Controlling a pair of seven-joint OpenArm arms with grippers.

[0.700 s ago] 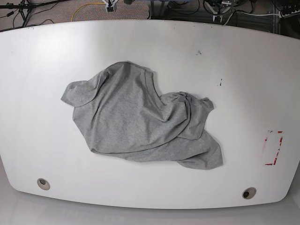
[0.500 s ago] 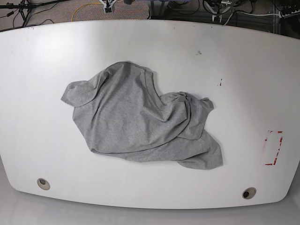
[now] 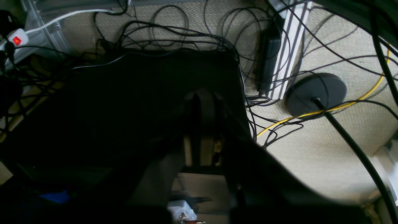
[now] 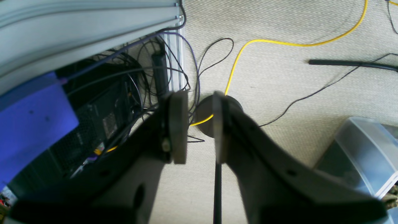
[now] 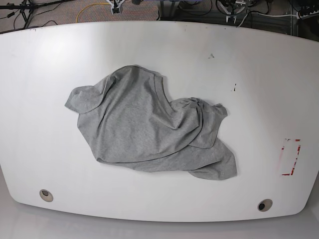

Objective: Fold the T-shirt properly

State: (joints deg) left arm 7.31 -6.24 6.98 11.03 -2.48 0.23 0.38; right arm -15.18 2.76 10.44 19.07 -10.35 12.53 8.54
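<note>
Nothing has moved since a moment ago: the T-shirt (image 5: 149, 129) lies in the same crumpled heap, every wrinkle where it was. So, as I judge it, the folding has not begun, and the first job will be to spread the cloth flat.

It sits a little off the middle of the white table (image 5: 259, 64), bunched up, with one sleeve poking out toward the far left edge and a thick knot of folds on its right side. No lettering shows, so the printed side is probably underneath or tucked in. Well to the right of the shirt, near the table's edge, there is a red-edged rectangle (image 5: 290, 157) marked on the top, and two round holes sit near the front rim, one at each corner.

Neither arm is over the table. Both wrist views look down at carpet and cables beyond it, well away from the shirt. The left pincer (image 3: 200, 130) is in deep shadow above a dark box; its two fingers look pressed together, with nothing between them. The right pincer (image 4: 196, 124) has its fingers a narrow way apart and holds nothing; through the gap I can see a yellow cable (image 4: 279, 42) and a round black stand base (image 4: 205, 119) on the floor. Both will have to come in over the table before anything can be gripped.
</note>
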